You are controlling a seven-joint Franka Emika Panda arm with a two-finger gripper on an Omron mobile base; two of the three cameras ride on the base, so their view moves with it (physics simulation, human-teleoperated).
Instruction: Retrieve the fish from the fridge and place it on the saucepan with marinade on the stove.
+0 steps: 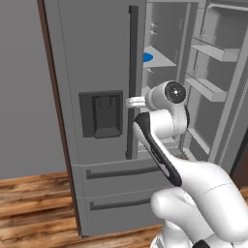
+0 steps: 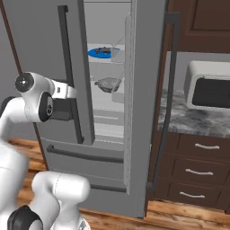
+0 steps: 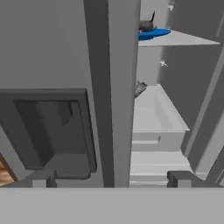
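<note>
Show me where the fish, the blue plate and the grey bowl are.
fish (image 2: pixel 103 50), right base view, on its dark body.
blue plate (image 2: pixel 95 53), right base view, on its left rim.
grey bowl (image 2: pixel 108 84), right base view, on its faceted side.

A round blue plate (image 2: pixel 99 52) sits on an upper shelf ahead of me, and a grey faceted bowl (image 2: pixel 108 84) rests on the shelf below it. Off to my right, a white microwave (image 2: pixel 210 91) stands on a grey marble counter (image 2: pixel 188 117) above dark wooden drawers (image 2: pixel 197 164). Wooden floor (image 1: pixel 34 203) lies below on my left.
</note>
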